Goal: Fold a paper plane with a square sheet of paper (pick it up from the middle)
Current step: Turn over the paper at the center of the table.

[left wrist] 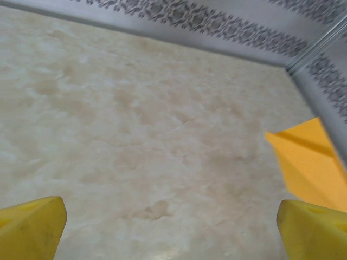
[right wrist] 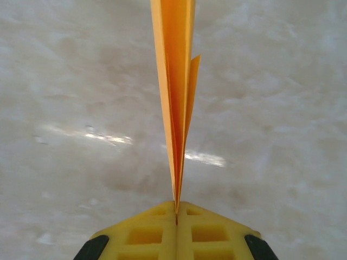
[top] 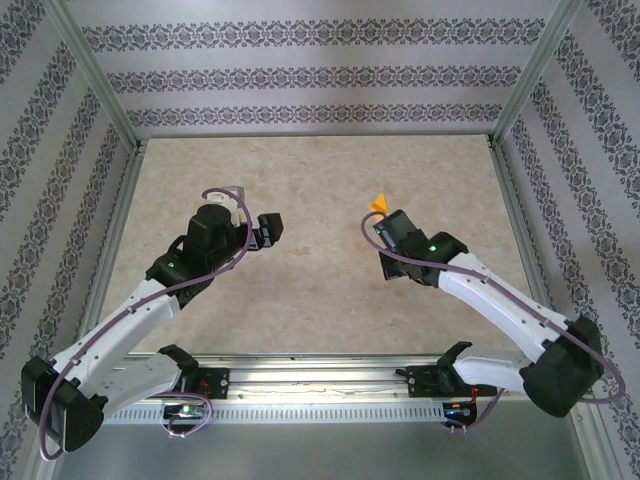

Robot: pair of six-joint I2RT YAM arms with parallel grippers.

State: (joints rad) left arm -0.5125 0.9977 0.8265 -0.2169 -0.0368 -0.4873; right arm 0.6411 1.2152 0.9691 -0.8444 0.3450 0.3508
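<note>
Right tool [right wrist: 176,210] pinches the paper plane [right wrist: 174,81] (left tool [left wrist: 171,227] gaping).

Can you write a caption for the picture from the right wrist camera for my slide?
The right end effector pinches the folded orange paper plane edge-on over the marbled table.

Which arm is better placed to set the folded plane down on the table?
Right, probably: the right gripper is shut on the paper plane, while the left gripper is open, empty and apart from it.
</note>
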